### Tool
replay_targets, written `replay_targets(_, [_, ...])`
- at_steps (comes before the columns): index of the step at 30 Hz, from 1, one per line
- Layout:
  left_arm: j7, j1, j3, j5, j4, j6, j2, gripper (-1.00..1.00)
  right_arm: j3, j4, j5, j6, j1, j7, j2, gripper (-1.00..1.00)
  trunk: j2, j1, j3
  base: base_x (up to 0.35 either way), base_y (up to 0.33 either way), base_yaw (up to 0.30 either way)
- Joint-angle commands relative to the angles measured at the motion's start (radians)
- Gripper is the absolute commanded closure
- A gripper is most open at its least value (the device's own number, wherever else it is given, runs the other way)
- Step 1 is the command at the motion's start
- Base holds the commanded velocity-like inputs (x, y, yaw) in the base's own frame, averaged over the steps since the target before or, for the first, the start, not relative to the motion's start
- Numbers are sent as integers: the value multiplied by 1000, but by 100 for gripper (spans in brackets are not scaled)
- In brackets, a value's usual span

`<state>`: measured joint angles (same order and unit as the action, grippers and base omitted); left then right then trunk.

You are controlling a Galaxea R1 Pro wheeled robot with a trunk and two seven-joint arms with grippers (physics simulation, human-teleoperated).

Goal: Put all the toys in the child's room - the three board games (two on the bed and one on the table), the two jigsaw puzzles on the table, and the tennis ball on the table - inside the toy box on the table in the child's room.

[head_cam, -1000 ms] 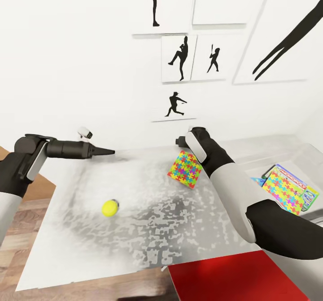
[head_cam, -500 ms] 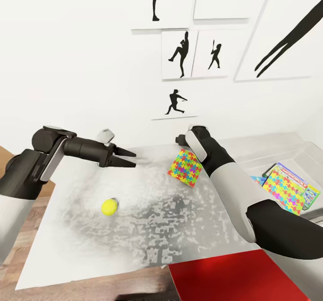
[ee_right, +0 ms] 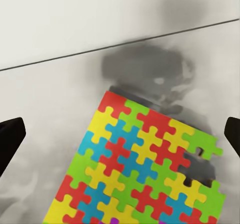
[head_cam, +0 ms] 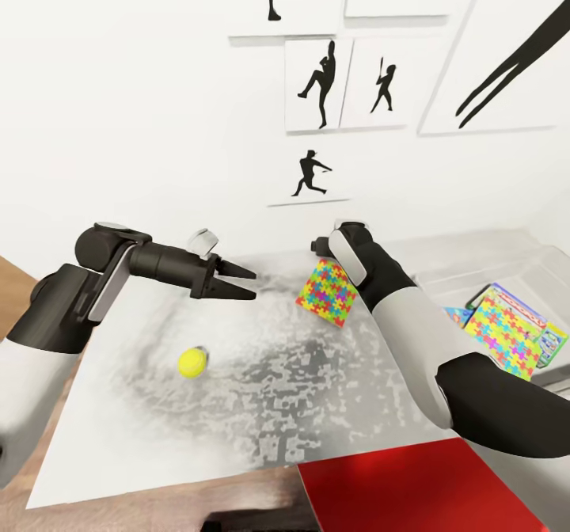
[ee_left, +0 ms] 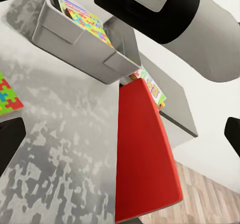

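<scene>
Over the bench's (head_cam: 237, 429) far edge, the left hand (head_cam: 241, 281) has swung inward with fingers apart, beyond the ball (head_cam: 192, 362) near mid-bench, while the right hand (ee_right: 120, 134), also spread, hovers over the puzzle (head_cam: 326, 292).

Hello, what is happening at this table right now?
A two-armed robot is tidying toys. Its open left gripper hangs above the grey table, beyond the yellow tennis ball. Its open right gripper faces the colourful jigsaw puzzle box. Another puzzle already lies in the grey toy box.
</scene>
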<state>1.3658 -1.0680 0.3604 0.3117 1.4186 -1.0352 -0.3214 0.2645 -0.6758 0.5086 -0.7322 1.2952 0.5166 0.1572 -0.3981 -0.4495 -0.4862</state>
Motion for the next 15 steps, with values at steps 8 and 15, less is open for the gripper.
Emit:
replay_targets(8, [2, -1, 4, 3, 0, -10, 1, -100, 8, -2, 11, 9, 26, 8, -1, -100, -2, 0, -15, 0, 0, 0])
replay_targets(15, [2, -1, 4, 3, 0, -10, 1, -100, 11, -2, 10, 10, 39, 9, 2, -100, -2, 0, -26, 0, 0, 0])
